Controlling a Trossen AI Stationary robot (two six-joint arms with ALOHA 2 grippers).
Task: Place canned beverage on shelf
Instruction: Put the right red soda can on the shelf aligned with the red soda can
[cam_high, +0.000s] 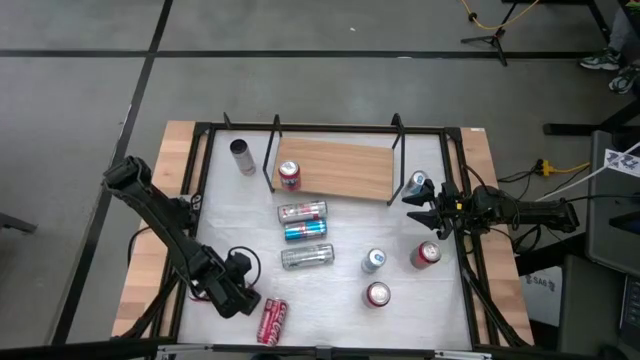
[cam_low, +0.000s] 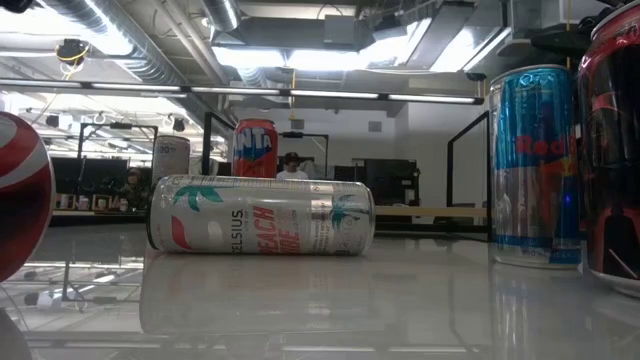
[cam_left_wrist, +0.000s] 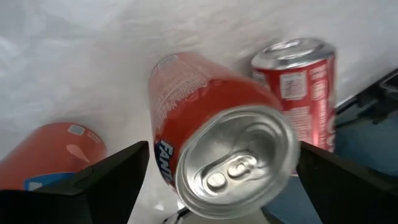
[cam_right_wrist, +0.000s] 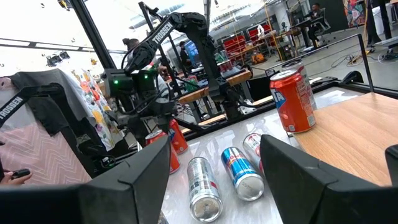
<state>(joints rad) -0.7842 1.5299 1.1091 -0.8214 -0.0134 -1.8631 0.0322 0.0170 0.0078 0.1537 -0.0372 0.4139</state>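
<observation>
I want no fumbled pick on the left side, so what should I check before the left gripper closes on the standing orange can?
1. Left gripper open: ok, its fingers stand apart.
2. Orange can between the fingers: ok, it stands upright, with one finger on either side of it.
3. Neighbouring red can clear of the grip: cannot tell, it lies close beside the orange can.
4. Free room on the shelf: ok, only one standing can near its left end.
5. Right gripper empty: ok, open, by the shelf's right end.
</observation>
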